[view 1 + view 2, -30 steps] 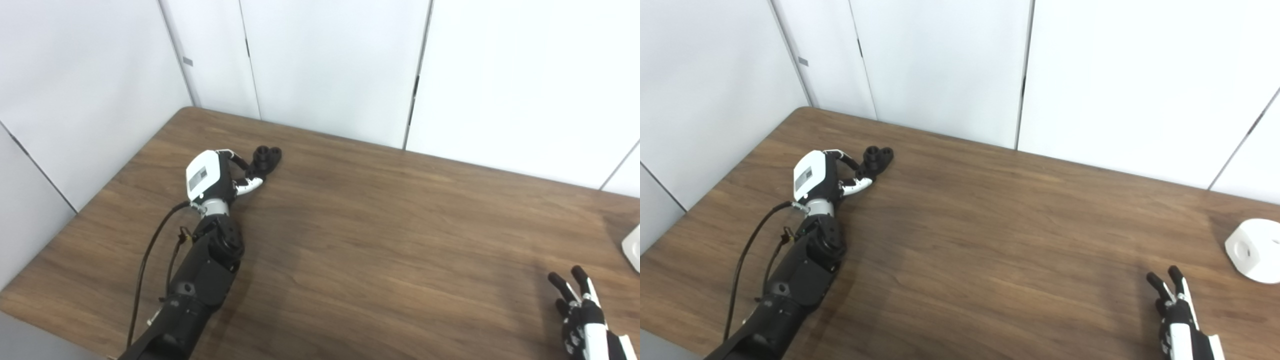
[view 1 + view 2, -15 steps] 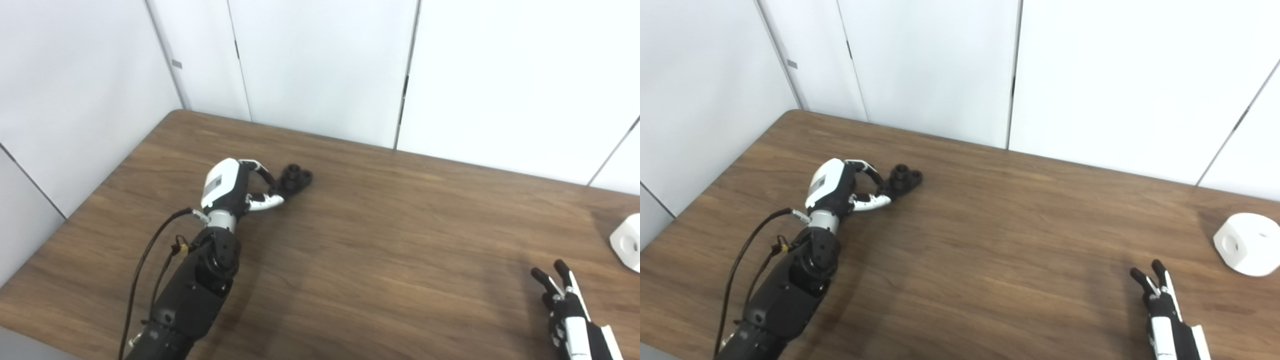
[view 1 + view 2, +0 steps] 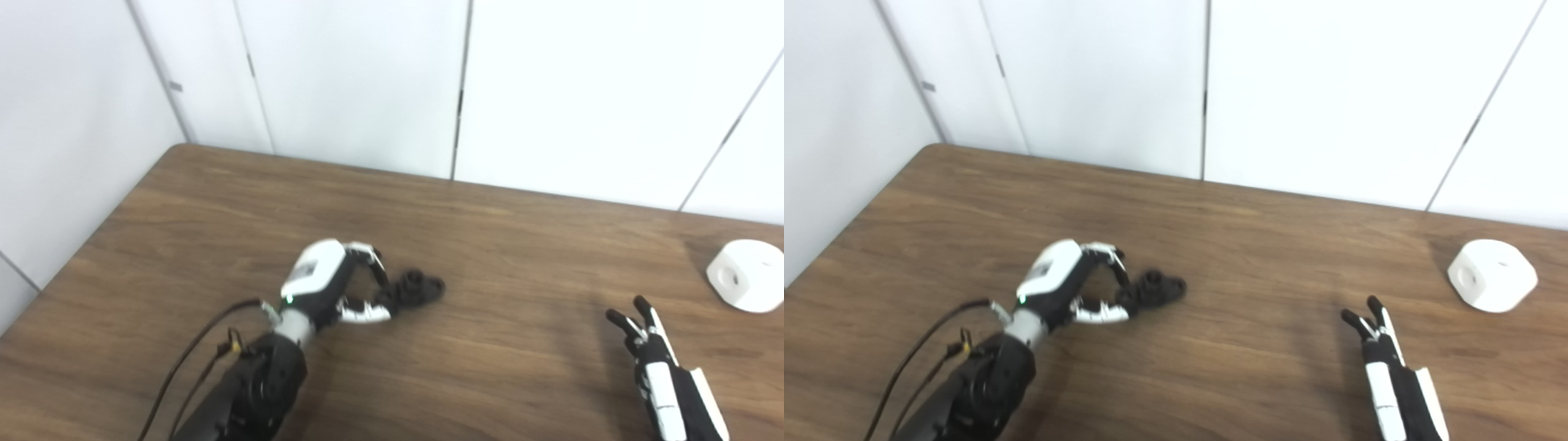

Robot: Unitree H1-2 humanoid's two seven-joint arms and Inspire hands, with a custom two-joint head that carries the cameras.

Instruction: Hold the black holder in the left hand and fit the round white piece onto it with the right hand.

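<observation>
The black holder (image 3: 1159,288) is a small dark part with round sockets, low over the wooden table (image 3: 1249,245) left of centre. My left hand (image 3: 1072,293) pinches its near end between curled fingers (image 3: 1111,260) and thumb. The round white piece (image 3: 1492,275), a squat puck with small holes, rests on the table at the far right. My right hand (image 3: 1381,349) lies near the front right with its fingers stretched out and apart, holding nothing, about a hand's length short of the white piece.
White wall panels (image 3: 1102,79) close off the table's far edge and left side. The left arm's black cable (image 3: 915,349) loops beside the forearm at the front left. Bare wood lies between the holder and the white piece.
The camera has swung right. Beyond that shift, my left hand has brought the black holder away from the far left corner, nearer and toward the centre. The right hand has hardly moved.
</observation>
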